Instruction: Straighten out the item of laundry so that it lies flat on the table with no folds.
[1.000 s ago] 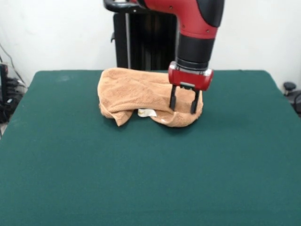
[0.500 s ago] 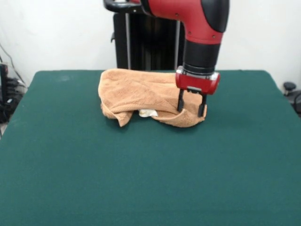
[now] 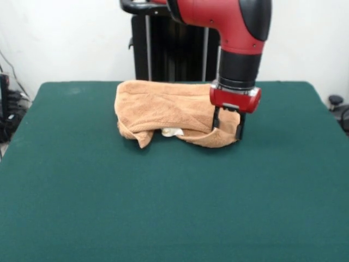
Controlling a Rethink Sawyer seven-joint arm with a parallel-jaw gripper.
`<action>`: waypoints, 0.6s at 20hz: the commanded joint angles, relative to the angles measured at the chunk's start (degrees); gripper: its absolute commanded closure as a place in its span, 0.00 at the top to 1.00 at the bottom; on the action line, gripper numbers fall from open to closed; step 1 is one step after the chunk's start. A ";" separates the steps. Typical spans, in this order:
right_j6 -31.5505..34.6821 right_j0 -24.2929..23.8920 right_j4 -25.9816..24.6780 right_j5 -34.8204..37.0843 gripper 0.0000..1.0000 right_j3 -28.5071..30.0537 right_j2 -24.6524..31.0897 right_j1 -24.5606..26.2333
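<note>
The orange-tan terry towel (image 3: 166,111) lies folded and bunched at the far middle of the dark green table (image 3: 163,202). Its front edge is folded under, and a small white label (image 3: 172,131) shows beneath the fold. My gripper (image 3: 228,127) hangs from the red and black arm at the towel's right end. It is open, with one finger on the towel and the other (image 3: 240,129) at the towel's right edge, both tips down at the cloth.
The robot's black pedestal (image 3: 163,49) stands behind the table's far edge. Cables and dark gear (image 3: 8,106) sit off the table's left side, and a dark object (image 3: 337,103) sits off its right side.
My gripper has moved to the right along the towel, from over its right part to its right end, and a little lower. The towel's right front fold has shifted slightly.
</note>
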 commanded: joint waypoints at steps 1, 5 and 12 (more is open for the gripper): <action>17.84 3.53 4.53 -4.92 1.00 -0.52 4.56 1.52; 18.43 4.40 5.32 -5.63 1.00 -0.89 3.81 1.55; 20.03 5.90 7.35 -9.21 1.00 -1.53 2.47 2.49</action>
